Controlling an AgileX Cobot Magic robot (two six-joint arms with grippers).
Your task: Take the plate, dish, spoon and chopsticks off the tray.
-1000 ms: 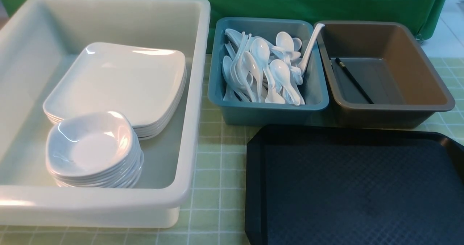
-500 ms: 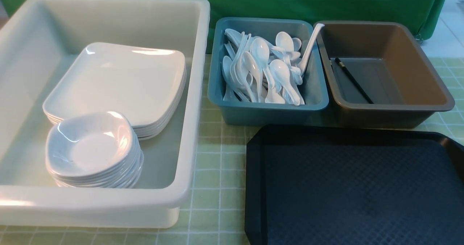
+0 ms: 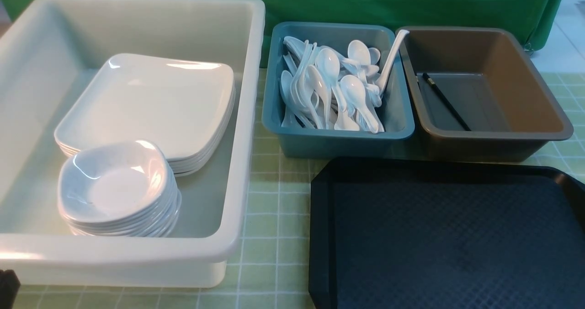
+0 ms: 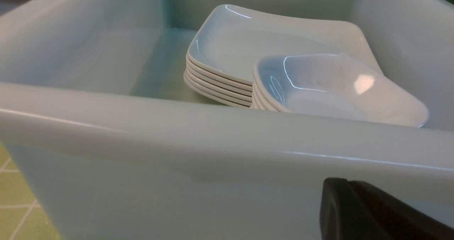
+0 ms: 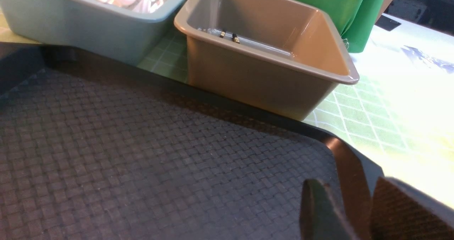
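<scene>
The black tray (image 3: pixel 448 236) lies at the front right with nothing on its textured surface (image 5: pixel 142 162). A stack of square white plates (image 3: pixel 151 103) and a stack of small dishes (image 3: pixel 114 181) sit in the white bin; both also show in the left wrist view, plates (image 4: pixel 248 41) and dishes (image 4: pixel 337 87). White spoons (image 3: pixel 333 85) are piled in the teal bin. Black chopsticks (image 3: pixel 445 101) lie in the brown bin, gold-banded ends showing (image 5: pixel 228 36). My left gripper (image 4: pixel 333 188) is shut and empty outside the white bin's near wall. My right gripper (image 5: pixel 347 183) is open above the tray's corner rim.
The white bin (image 3: pixel 247 117) fills the left side. The teal bin (image 3: pixel 338 140) and brown bin (image 3: pixel 493 140) stand side by side behind the tray. A long white ladle (image 3: pixel 390 57) leans in the teal bin. A green checked cloth (image 3: pixel 274 208) covers the table.
A black tip of my left gripper has come into the front view's lower left corner. The bins, the tray and their contents have not moved.
</scene>
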